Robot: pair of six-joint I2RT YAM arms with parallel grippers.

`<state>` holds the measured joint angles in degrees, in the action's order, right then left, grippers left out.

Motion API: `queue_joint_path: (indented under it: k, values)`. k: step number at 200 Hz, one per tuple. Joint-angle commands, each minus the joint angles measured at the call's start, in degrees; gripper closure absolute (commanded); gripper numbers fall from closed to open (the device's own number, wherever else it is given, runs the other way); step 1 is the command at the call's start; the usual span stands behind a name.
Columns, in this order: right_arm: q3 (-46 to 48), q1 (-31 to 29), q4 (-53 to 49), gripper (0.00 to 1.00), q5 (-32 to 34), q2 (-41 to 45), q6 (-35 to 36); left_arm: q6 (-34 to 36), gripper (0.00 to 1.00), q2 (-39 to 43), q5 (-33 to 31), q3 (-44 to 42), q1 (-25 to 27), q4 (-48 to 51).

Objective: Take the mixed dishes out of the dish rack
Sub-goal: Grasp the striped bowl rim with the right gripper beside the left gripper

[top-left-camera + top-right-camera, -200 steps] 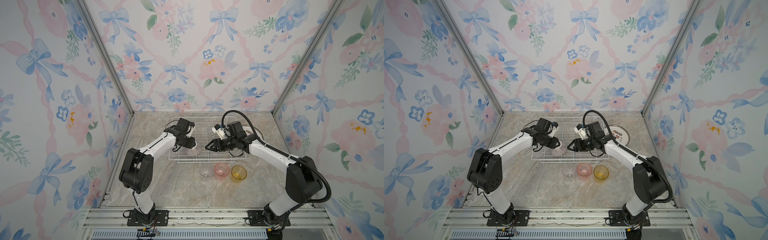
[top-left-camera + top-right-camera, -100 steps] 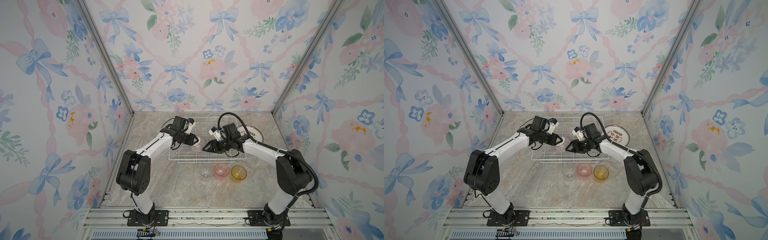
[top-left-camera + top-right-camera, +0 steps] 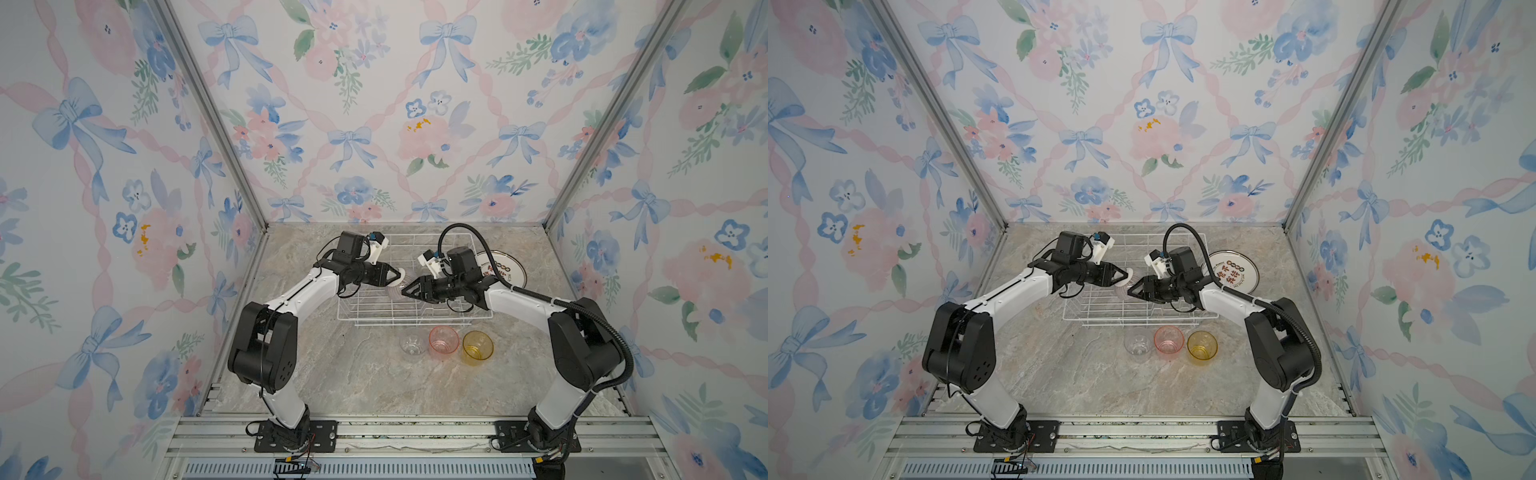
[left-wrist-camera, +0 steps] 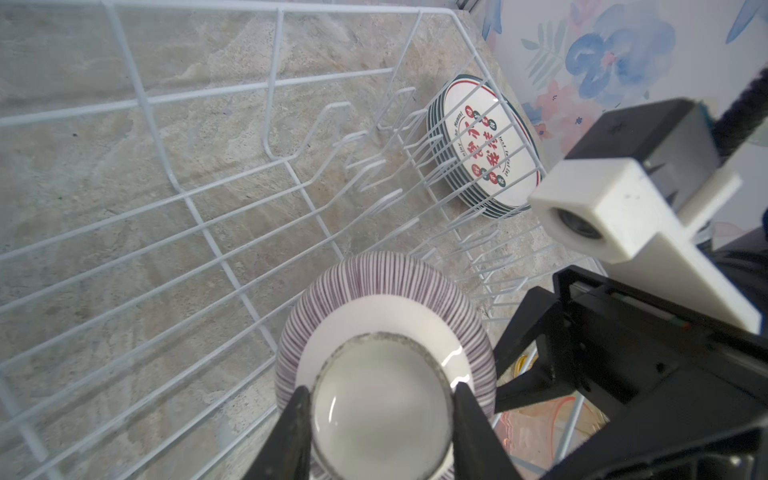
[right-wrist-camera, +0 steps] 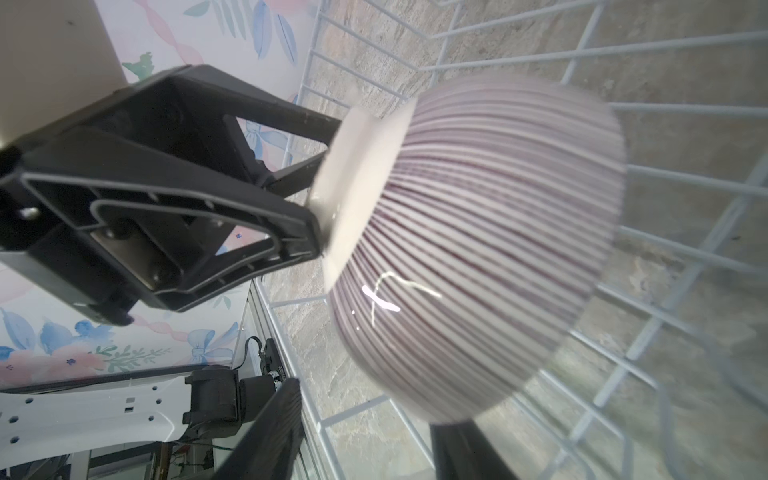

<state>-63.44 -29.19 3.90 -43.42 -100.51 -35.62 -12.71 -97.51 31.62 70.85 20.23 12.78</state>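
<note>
Backdrop: we see bow-and-flower wallpaper (image 3: 374, 124) on three sides, with a marbled tabletop (image 3: 353, 374) below.
Dish rack (image 3: 374, 318): white wire, sitting toward the back of the tabletop.
Bowl (image 4: 386, 291): purple-striped, tipped on its side, hanging above the Dish rack between both grippers.
Left gripper (image 4: 380, 399): clamped across the Bowl's white foot.
Right gripper (image 3: 409, 291): jaws spread wide, holding nothing. The Bowl's rim is just beside them, and through the blur we cannot tell whether a fingertip (image 5: 461, 453) touches it.
Plates (image 3: 1235, 272): one printed stack, flat on the tabletop just right of the Dish rack.
Front row: clear tumbler (image 3: 411, 344), pink tumbler (image 3: 444, 340) and yellow tumbler (image 3: 478, 345) stand upright in front of the Dish rack.
</note>
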Motion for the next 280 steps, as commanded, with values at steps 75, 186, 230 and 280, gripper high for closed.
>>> queue_joint_path:
  k: [75,186,230,280]
  values:
    - [8.91,2.18,33.21,0.53,-0.44,2.60,-15.60,-6.18,0.78,1.22,9.35,-1.51,-1.25,-11.92]
    - [7.99,1.81,44.32,0.86,0.33,1.32,-21.60,-7.24,0.80,-0.52,10.73,-1.50,-1.33,-13.40]
    - [7.25,1.18,39.53,1.00,2.45,2.84,-17.80,-7.33,0.80,-0.76,10.85,-1.50,-1.23,-13.55]
    - [4.20,0.36,28.32,1.00,3.17,3.80,-11.12,-6.72,0.82,0.59,9.43,-2.18,-1.27,-13.47]
